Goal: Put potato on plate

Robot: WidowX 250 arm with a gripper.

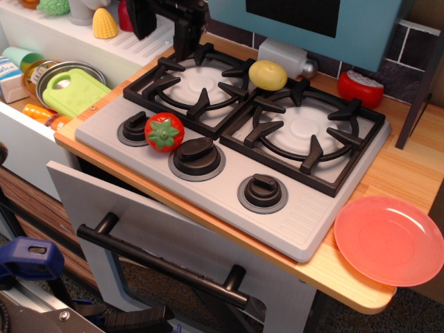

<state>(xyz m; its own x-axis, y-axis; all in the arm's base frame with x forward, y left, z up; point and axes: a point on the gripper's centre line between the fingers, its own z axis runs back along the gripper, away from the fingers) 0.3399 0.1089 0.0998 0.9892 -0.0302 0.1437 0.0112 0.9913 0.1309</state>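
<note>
Wooden counter [399, 177] carries stove [229, 163] and plate [390, 240].

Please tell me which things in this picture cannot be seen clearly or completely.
- Gripper: cut off by the top edge; open or shut cannot be told.
- Plate: its right rim leaves the frame.
- Potato: underside hidden by the burner grate.
- Carton at the left edge: label too small to read.
</note>
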